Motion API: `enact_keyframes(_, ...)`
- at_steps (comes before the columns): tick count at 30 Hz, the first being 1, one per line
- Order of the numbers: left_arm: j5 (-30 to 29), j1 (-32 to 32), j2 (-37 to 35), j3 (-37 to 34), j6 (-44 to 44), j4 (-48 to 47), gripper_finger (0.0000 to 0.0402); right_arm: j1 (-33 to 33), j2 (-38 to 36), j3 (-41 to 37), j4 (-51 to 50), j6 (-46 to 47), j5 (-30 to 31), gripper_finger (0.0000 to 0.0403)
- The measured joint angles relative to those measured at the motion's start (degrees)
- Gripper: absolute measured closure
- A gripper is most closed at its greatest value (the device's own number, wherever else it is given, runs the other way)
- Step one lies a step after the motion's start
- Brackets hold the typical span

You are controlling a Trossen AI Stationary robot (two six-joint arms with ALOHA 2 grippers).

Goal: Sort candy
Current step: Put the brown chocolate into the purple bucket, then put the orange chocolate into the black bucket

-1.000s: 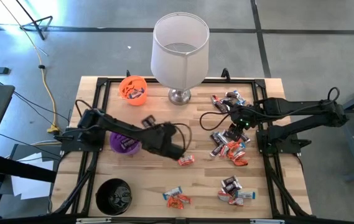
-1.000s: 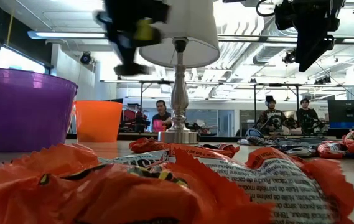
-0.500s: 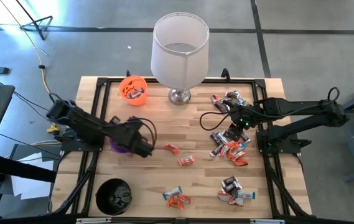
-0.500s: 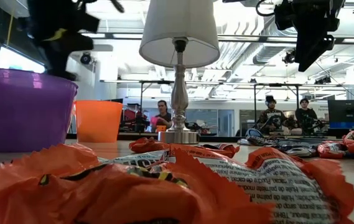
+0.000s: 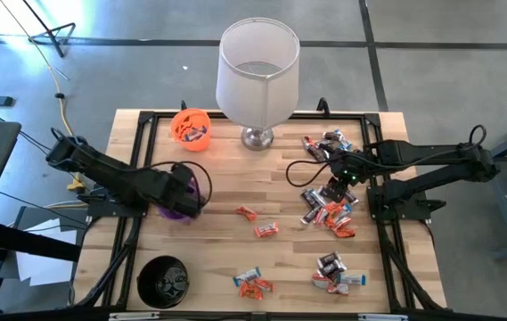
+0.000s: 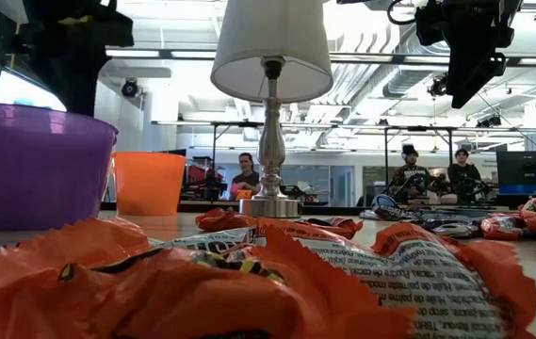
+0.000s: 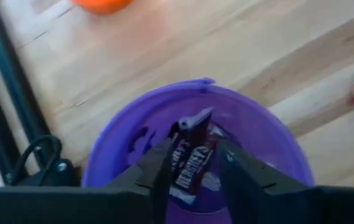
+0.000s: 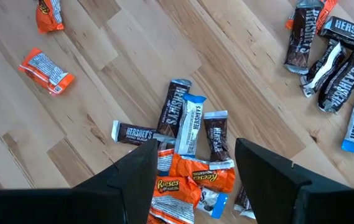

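Observation:
Candy in orange-red, dark brown and silver-blue wrappers lies in loose groups on the wooden table: a pile (image 5: 324,212) under my right gripper (image 5: 340,181), more at the far right (image 5: 329,143), some near the front (image 5: 253,283), and two orange pieces mid-table (image 5: 266,230). My right gripper (image 8: 196,146) hangs open above the pile (image 8: 183,124). My left gripper (image 5: 184,189) hangs over the purple cup (image 5: 177,212), fingers apart (image 7: 195,155). A dark brown candy (image 7: 189,160) shows between them, inside the cup's rim (image 7: 195,84). My left gripper points down into the purple cup with the dark brown candy (image 7: 186,168) showing between its spread fingers. I cannot tell whether either finger touches it.
An orange cup (image 5: 191,125) with candy in it stands at the far left. A black cup (image 5: 164,281) stands at the near left. A lamp with a white shade (image 5: 257,71) stands at the far middle. A black frame (image 5: 137,134) runs around the table. People sit in the room behind.
My left gripper has swung from the table's middle toward its left edge and now hangs over the purple cup, its wrist rolling on the way. An orange candy that the arm covered mid-table now shows. My right gripper has kept still.

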Motion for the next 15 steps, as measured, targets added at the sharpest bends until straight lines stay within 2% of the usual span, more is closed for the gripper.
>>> enact_keyframes(7,-0.1,0.0,0.2,0.0,16.8,15.3,0.0281,0.0,0.0,0.0,0.0,0.0,0.0,0.0192)
enact_keyframes(12,0.0,0.3,1.0,0.0,35.7,28.9,0.0282,0.0,0.0,0.0,0.0,0.0,0.0,0.0192)
enact_keyframes(15,2.0,1.1,3.0,0.1,45.5,34.8,0.0282,0.0,0.0,0.0,0.0,0.0,0.0,0.0192)
